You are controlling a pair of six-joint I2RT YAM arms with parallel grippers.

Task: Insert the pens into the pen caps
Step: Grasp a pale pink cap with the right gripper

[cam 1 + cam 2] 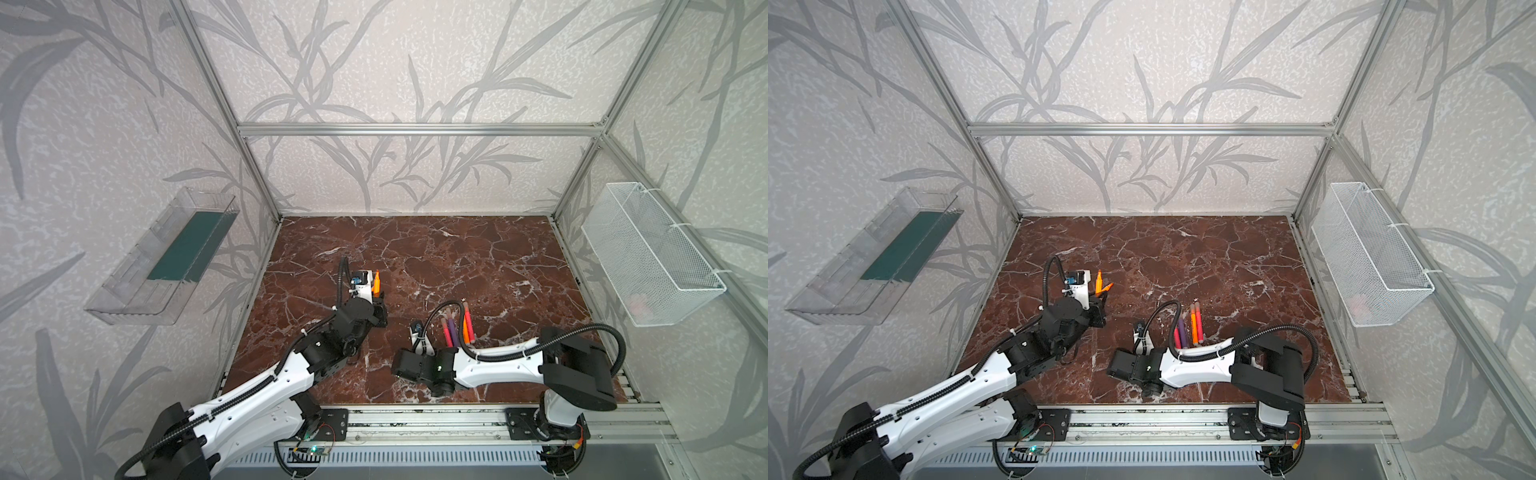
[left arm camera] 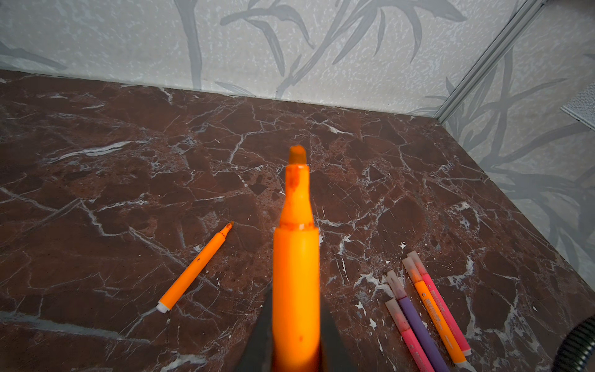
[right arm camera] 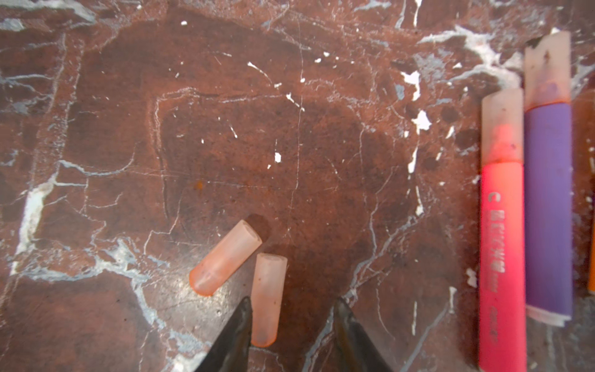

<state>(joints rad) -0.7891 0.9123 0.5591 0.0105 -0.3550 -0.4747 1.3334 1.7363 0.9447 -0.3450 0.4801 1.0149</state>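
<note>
Left hand (image 2: 296, 322): pressed together on an orange pen (image 2: 295, 257), pinching the lower barrel. Pen uncapped, pointing away from the wrist, raised above the counter (image 2: 96, 161). Chisel tip darker orange, stained neck below it, smooth bright barrel.

Second orange pen (image 2: 194, 269): uncapped, flat on the counter, small white butt end. Near the held one, not touching it.

Four capped pens (image 2: 428, 322): flat, side by side in a tight row of pink, purple, orange, pink. Frosted translucent caps, ink-smudged inside; grey print along the barrels.

Right hand (image 3: 291, 306): spread, low over the counter, gripping nothing. One loose cap (image 3: 267, 299) between the fingers, just beside one fingertip (image 3: 238, 328), clear of the opposite one. Second loose cap (image 3: 225, 257) next to it, angled. Both stubby, pinkish, translucent, open ends pointing away from the hand.
</note>
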